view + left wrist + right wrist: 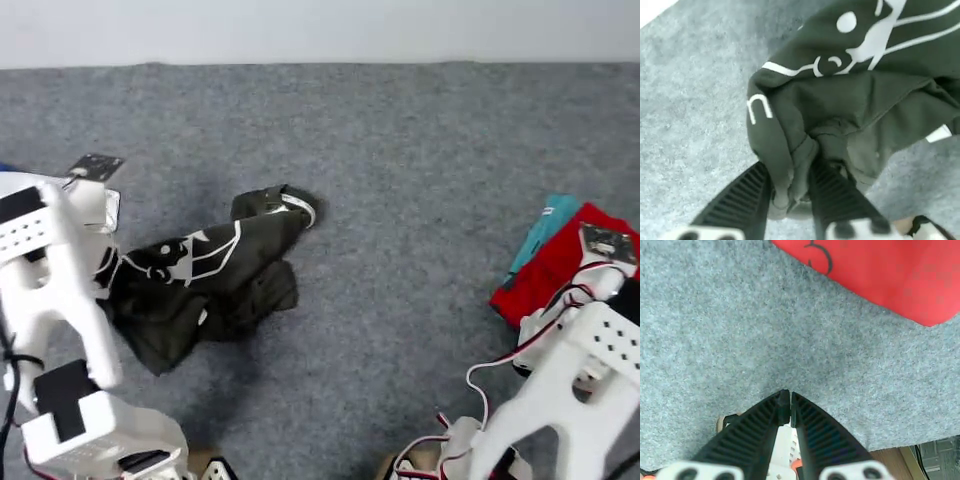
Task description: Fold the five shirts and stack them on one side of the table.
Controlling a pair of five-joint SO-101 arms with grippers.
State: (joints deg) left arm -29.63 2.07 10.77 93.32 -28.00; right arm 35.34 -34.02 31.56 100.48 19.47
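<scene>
Left hand (790, 172) first, and it is clamped hard on a bunched fold of the dark green shirt (860, 100). The two black ribbed fingers (742, 200) squeeze the cloth between them, with a wad of fabric bulging out past the tips. From the high view the left arm (50, 270) stands at the left edge of the counter (400, 140), right against that same dark green shirt (200, 285). The shirt is one crumpled heap on the grey felt, white line print facing up. One sleeve stretches toward the middle, with a white-trimmed cuff (298, 206) at its end.

Across the middle, it is just bare grey felt.

Over to the right side, there are two more pieces. One red shirt (550, 275) lies flat near the right edge. One teal garment (545, 228) peeks out from under its far side, the two touching and stacked. That makes one dark green garment, one red, one teal, with white and blue cloth also on show at the left edge. The right arm (580, 370) rises over the near edge of the red shirt.

The right hand (790, 401) has its fingers pressed together with nothing between them. It hangs above the felt just beside the corner of the red shirt (880, 275), not touching it. A black curl of print shows on the red cloth, and the wooden edge (890, 460) of the counter sits past the felt.
</scene>
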